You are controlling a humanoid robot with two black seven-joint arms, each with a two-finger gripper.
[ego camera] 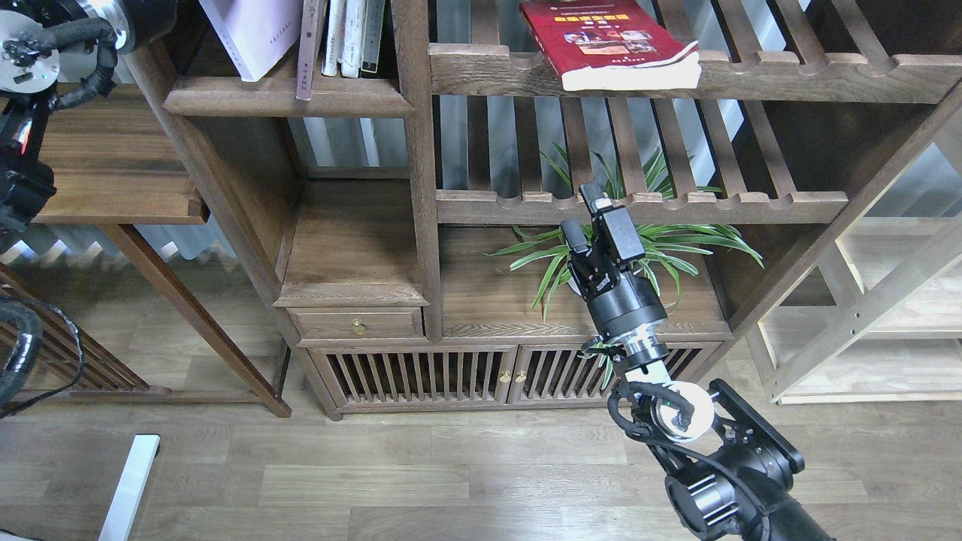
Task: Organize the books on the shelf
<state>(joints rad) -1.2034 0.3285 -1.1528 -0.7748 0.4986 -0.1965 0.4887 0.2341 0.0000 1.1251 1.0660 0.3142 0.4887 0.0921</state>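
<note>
Looking at the red book (pixel 605 39) first — it's lying flat on the slatted rack (pixel 751 75) up top right, its pale page edge hanging a bit past the scalloped front rail. That overhang looks like the best place to bite: a paperback that thick is probably light but floppy, so I'd pinch it near the spine side or deep across the block, not just a corner, or the glossy cover may slide and the pages fan out.

The white book (pixel 252 34) leans at a tilt on the solid dark shelf (pixel 285 98) at upper left, next to a few thin upright volumes (pixel 349 37). I can't pick out a maroon one there.

Right pincer (pixel 588 212) sits in front of the spider plant (pixel 646 240), well below the red book, fingers wide open and holding nothing. The left arm (pixel 45 45) shows its wrist at the top left corner; its pincer is partly out of frame.

My guess is the red book needs moving over to the solid shelf, and stood upright.
</note>
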